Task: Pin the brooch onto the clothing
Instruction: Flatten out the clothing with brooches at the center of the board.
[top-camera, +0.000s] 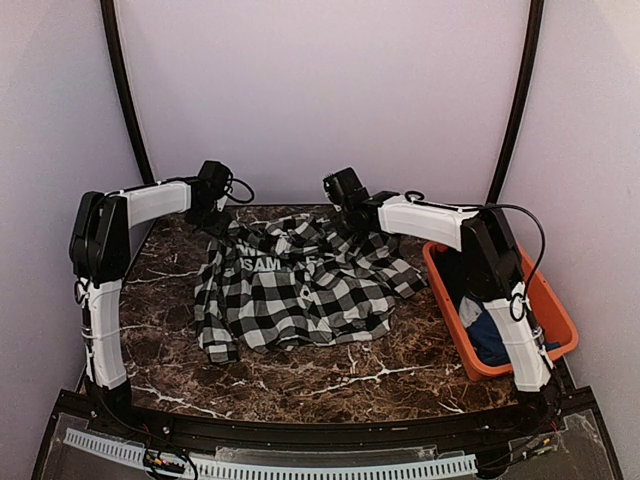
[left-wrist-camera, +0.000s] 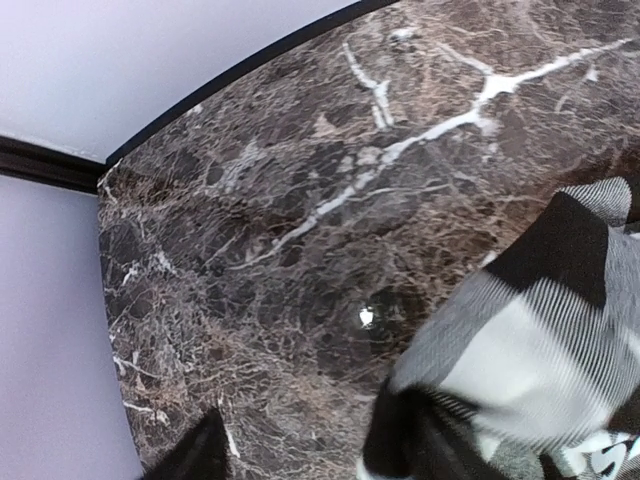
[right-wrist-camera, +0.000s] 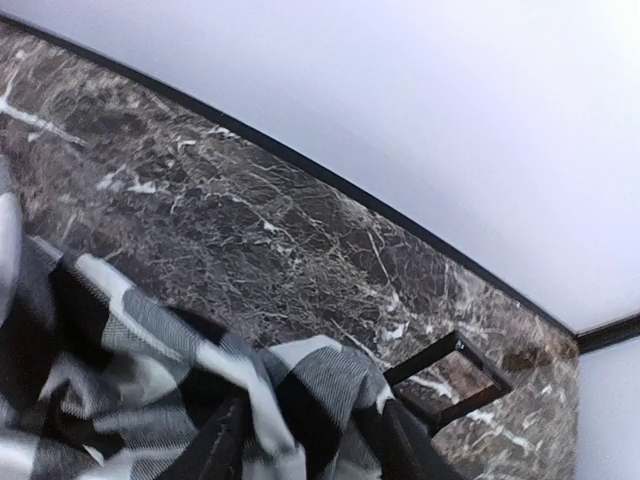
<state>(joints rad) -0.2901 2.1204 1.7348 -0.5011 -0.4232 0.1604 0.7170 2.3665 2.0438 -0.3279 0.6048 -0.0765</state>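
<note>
The clothing (top-camera: 290, 285), a black-and-white checked shirt with white lettering (top-camera: 262, 262), lies rumpled on the marble table (top-camera: 170, 330). My left gripper (top-camera: 215, 222) hovers at its far left edge. In the left wrist view this gripper (left-wrist-camera: 300, 450) stands open, with bare marble in the gap and the shirt (left-wrist-camera: 540, 340) against its right finger. My right gripper (top-camera: 345, 215) is at the shirt's back edge, right of centre. Its jaws (right-wrist-camera: 305, 440) stand apart, and a fold of the shirt (right-wrist-camera: 120, 340) lies loose between them. I cannot pick out the brooch with certainty.
An orange bin (top-camera: 555, 310) at the table's right edge holds a dark blue garment (top-camera: 490, 340). A small dark square frame (right-wrist-camera: 450, 385) lies on the marble beside my right gripper. A tiny bright glint (left-wrist-camera: 366, 316) shows on the marble. The back wall is close behind both grippers.
</note>
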